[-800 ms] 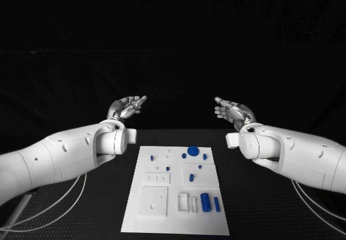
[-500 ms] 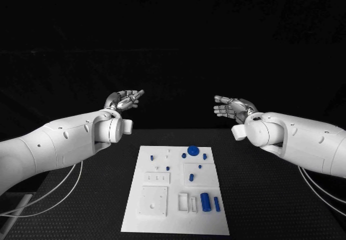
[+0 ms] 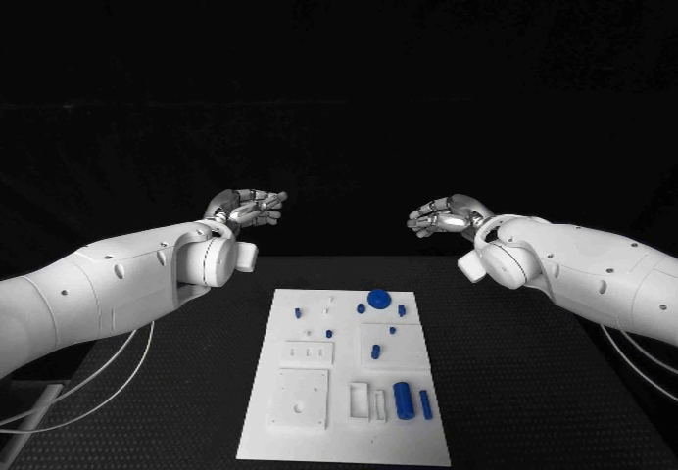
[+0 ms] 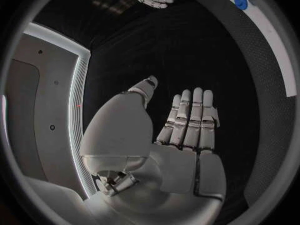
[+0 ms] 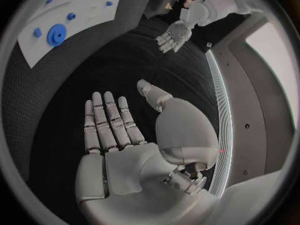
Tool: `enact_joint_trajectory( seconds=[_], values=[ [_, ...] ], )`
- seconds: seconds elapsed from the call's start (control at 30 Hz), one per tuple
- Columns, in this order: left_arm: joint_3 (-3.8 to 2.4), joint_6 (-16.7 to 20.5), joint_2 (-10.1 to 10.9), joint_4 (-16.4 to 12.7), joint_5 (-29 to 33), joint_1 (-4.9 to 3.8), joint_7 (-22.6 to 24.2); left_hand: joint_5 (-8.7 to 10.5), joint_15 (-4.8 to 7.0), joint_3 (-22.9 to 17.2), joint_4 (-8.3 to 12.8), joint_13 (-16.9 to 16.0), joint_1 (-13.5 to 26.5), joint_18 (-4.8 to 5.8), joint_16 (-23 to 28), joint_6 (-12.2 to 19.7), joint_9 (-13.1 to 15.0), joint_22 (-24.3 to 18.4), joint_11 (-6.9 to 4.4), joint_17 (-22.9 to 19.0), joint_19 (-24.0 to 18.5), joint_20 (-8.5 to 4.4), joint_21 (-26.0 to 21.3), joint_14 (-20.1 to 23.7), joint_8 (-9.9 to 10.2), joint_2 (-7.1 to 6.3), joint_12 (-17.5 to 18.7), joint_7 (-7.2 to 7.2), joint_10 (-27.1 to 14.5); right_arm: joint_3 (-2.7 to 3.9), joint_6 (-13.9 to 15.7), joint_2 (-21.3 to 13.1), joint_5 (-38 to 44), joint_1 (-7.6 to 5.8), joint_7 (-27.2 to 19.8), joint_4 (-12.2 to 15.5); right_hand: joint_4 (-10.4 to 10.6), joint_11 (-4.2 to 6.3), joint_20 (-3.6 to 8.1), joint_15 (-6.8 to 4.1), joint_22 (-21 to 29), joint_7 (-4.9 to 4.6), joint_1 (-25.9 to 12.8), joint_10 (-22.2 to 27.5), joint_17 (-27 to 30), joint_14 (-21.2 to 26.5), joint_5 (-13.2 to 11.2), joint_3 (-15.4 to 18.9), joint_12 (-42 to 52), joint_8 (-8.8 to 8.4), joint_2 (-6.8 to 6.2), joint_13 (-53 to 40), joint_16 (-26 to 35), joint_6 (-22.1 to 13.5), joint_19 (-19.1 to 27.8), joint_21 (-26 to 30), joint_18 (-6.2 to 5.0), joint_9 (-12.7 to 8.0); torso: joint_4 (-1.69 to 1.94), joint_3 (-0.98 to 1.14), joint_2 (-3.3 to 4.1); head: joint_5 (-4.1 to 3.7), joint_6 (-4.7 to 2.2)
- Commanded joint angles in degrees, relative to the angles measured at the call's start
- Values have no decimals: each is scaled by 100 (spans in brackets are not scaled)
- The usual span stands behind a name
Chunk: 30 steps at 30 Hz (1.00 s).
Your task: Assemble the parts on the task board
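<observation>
The board (image 3: 304,392) looks like matt white plastic, its blue parts (image 3: 403,398) smooth. Around the board the table (image 3: 523,392) is black and finely textured. Both arms (image 3: 114,284) wear glossy white shells; the hands (image 3: 249,209) look metallic silver.

black table (image 3: 537,392) — dark backdrop behind

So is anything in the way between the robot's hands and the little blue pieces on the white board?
Nothing visible. The left hand and right hand hang empty, fingers apart, beyond the far end of the task board. Only bare black table lies between them and the blue parts.
</observation>
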<state>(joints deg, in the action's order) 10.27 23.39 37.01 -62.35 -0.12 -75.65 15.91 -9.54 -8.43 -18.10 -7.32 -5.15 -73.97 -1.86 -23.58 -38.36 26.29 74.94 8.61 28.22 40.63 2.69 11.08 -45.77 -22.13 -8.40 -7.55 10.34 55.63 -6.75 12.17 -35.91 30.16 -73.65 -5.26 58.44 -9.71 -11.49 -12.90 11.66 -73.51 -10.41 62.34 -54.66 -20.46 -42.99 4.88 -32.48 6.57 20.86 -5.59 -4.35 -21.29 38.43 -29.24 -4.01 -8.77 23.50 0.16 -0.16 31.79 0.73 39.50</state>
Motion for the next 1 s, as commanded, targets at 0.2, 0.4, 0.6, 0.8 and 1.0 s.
enact_joint_trajectory(
  seconds=[0.2,0.4,0.6,0.8,1.0],
  values=[
    [-7,-490,278,-505,-325,-13,4,-112,34,130,233,-38,-175,-107,-71,-397,-55,119,-42,11,123,-30,44,-245,-62,70,-140,12,485,14,51,11,3028,1,35,8,-377,375,10,-428,82,37,21,-1081,-284,-1061,429,-614,183,256,-155,-87,-376,998,-1088,-135,-414,5,80,-2,179,10,5],
    [-10,-592,416,-893,-411,-15,48,-105,88,209,364,-47,-182,-111,-182,-694,-96,123,-92,40,256,-85,102,-475,-59,140,-245,-22,824,17,169,135,3959,1,-45,-90,-571,435,11,-649,138,99,-27,-1290,-510,-1525,421,-569,105,224,-155,-66,-538,1188,-1621,-204,-602,-14,191,2,350,-59,-44],
    [-15,-599,540,-1142,-426,-37,59,-102,93,223,387,-36,-175,-110,-186,-715,-108,123,-93,37,273,-91,109,-489,-41,146,-237,-27,838,17,436,256,4469,5,-104,-102,-655,447,253,-981,133,108,70,-1400,-912,-2239,347,-587,-19,149,-253,-30,-846,1255,-2451,-468,-623,-38,272,-3,573,-120,-137],
    [-47,-662,484,-1044,-425,-39,42,-99,85,246,395,-18,-136,-108,-185,-708,-131,122,-87,32,286,-91,114,-500,-1,151,-218,-17,838,17,484,383,4735,34,-143,-111,-660,447,426,-1078,33,135,206,-1373,-1381,-2572,350,-560,-176,55,-394,2,-1004,1208,-2902,-664,-623,-60,327,-39,750,-132,-217],
    [-51,-697,468,-1050,-426,-45,41,-100,83,256,397,-9,-114,-109,-182,-713,-140,121,-86,28,287,-90,114,-501,15,166,-209,-14,840,18,511,413,5386,74,-215,37,-663,464,496,-1101,-1,151,229,-1388,-1652,-2698,346,-521,-234,25,-434,1,-1043,1207,-3081,-714,-623,-58,389,-69,900,-199,-299]
  ],
)
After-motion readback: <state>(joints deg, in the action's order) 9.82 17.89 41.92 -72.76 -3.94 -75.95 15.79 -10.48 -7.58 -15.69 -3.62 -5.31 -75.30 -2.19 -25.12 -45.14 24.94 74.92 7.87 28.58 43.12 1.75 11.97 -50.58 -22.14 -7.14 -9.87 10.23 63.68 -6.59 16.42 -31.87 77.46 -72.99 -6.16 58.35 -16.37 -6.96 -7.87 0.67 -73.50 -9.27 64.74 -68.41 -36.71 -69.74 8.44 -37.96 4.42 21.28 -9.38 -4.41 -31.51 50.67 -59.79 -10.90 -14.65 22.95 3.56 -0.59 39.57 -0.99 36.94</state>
